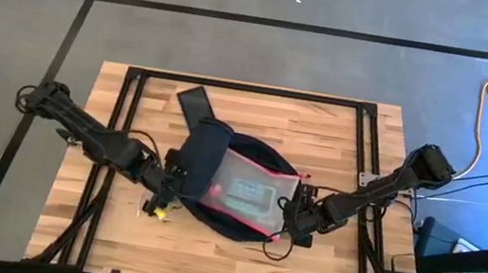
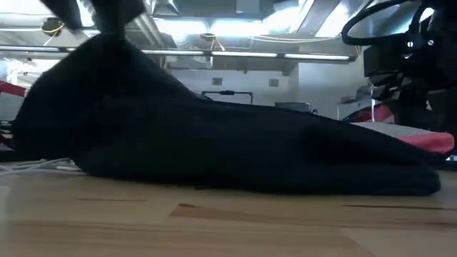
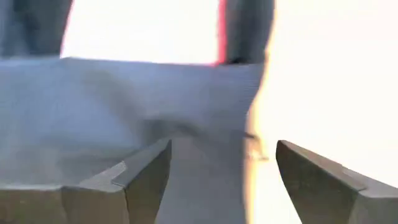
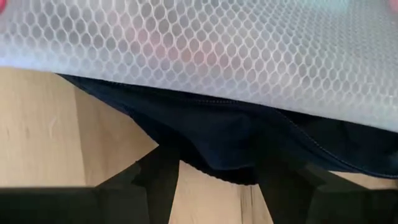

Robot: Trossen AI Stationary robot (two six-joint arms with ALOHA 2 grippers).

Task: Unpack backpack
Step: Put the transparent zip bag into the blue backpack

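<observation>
The right gripper has its two dark fingers pinched on a fold of the dark navy backpack at its edge, the fabric bunched between the fingertips just above the wooden table. Right over that fold lies the clear mesh pouch, its honeycomb weave filling the upper part of the right wrist view and a trace of red showing at its corners.

The left gripper stands with its fingers spread apart, blue-grey backpack fabric lying in front of and between them; they are not clamped on anything.

From above, the backpack lies near the middle of the table, a rounded dark shape with a separate flat, dark rectangular item beside it toward the far edge. The pouch, clear with a red edge, lies across the open top of the backpack with flat items showing inside it. The left gripper is at the backpack's left side, where a small yellow piece shows on the gripper itself. The right gripper is at the backpack's right side, touching its rim next to the pouch's red edge.

At table height the backpack is a long dark mound, raised high at one end and sloping down flat to the other, with the red pouch edge near the low end
</observation>
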